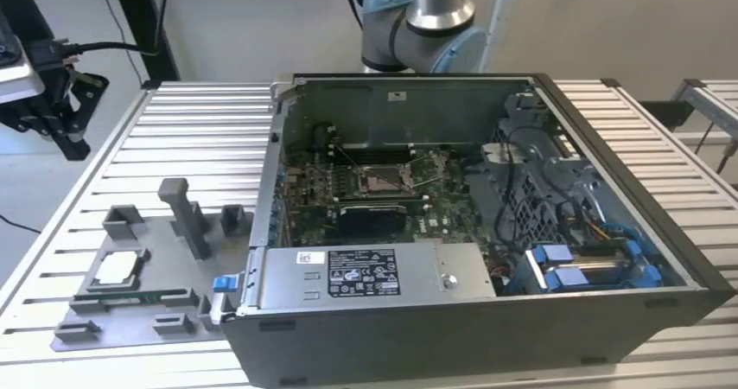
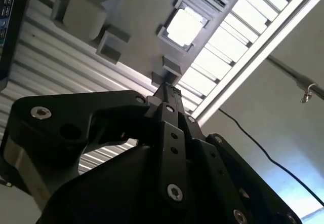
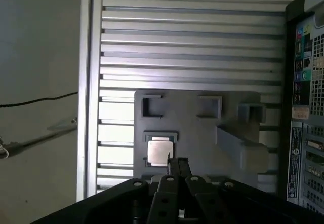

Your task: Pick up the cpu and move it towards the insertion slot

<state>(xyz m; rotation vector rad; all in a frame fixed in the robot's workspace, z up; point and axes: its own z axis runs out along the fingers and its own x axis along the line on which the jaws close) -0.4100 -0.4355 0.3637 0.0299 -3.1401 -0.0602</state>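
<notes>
Exterior view high over case point(image 1: 461, 341), both wrist views share fixture point(image 3: 202, 133) point(image 2: 136, 8) with cpu point(image 3: 158, 149) point(image 2: 184, 26)

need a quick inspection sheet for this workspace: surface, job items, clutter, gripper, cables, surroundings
surface: slatted aluminium table carrying a flat grey fixture plate and an open dark computer case
job's things: flat square silver-topped cpu lies in its nest on the plate; silver-framed square insertion slot sits on the green board inside the case
clutter: long thin green memory stick beside the cpu; grey upright post
grippers: black gripper near the cpu, not touching it
cables: black cable by the gripper; wire bundle inside the case
surroundings: second slatted table; pale wall
</notes>
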